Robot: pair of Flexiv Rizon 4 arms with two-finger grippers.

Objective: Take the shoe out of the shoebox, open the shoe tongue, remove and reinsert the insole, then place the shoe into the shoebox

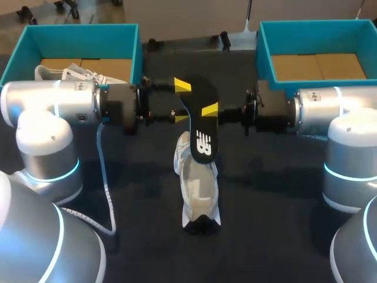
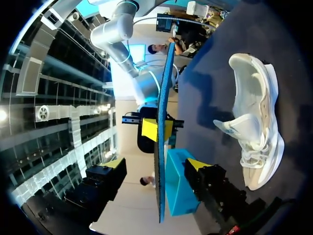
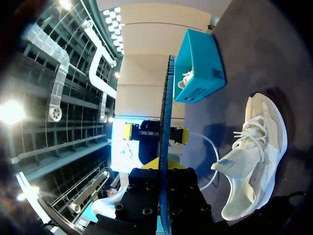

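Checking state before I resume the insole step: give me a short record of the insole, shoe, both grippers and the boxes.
insole: black, held in the air over the shoe
shoe: white, on the table, outside both boxes
right gripper: shut on the insole
left gripper: open, fingers straddling the insole
left shoebox: teal, holds a second shoe
right shoebox: teal, cardboard floor showing

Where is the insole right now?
Head view, mid-table: the insole hangs above the white shoe, clamped in the right gripper, left gripper open around it.
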